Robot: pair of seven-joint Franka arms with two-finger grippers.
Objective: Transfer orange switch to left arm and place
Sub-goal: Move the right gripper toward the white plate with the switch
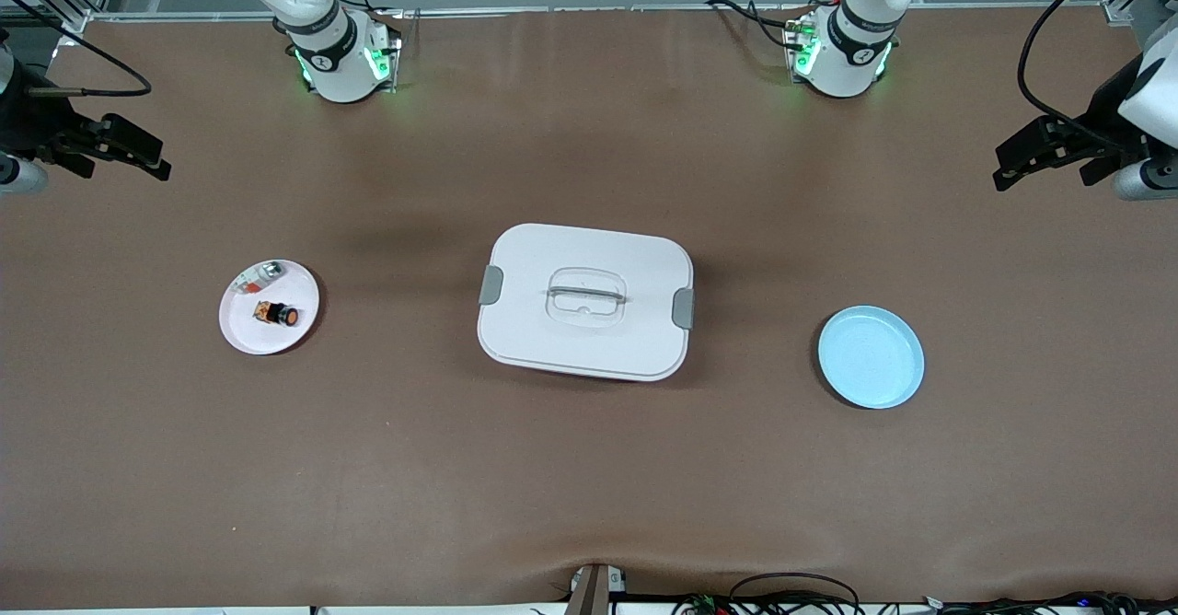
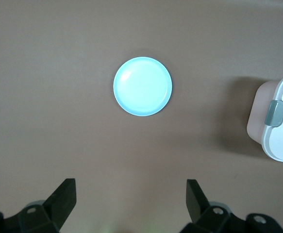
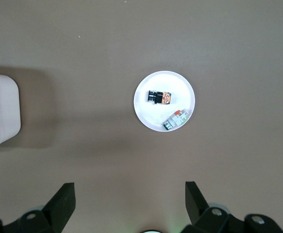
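The box (image 1: 585,300), white with grey side latches and a recessed lid handle, sits at the centre of the front view on the brown table (image 1: 589,468). In the left-centre of that frame a white plate (image 1: 248,330) holds the orange switch (image 1: 277,313), lying on its side with its black round end turned toward the lower right of the frame. On the same plate, just above the switch in the frame, lies a small silvery-clear part (image 1: 259,276) with a red bit; the two are close but apart. A pale blue plate (image 1: 871,356) sits in the right-centre, bare.

The right gripper (image 1: 147,159) hangs at the upper left edge of the front view over bare table, jaws spread wide and holding nothing. The left gripper (image 1: 1012,166) hangs at the upper right edge, also spread wide and holding nothing.

No brand, label or writing can be read on the box, plates or parts; the small part's markings are too small to make out.
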